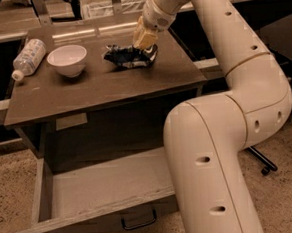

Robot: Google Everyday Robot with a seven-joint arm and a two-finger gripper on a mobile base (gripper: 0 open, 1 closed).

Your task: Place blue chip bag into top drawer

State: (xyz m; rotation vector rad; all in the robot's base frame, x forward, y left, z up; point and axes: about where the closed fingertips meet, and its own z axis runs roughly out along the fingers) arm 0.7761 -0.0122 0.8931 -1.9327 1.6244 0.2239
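The gripper (144, 40) rests on the blue chip bag (129, 56) near the white bowl (67, 60), its grasp impossible to tell, so secure crumpled foil firmly before lifting toward the open top drawer (106, 189) below the bowl.

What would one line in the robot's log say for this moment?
hand: at blue chip bag on tabletop | top drawer: open below | step: bag not yet in drawer
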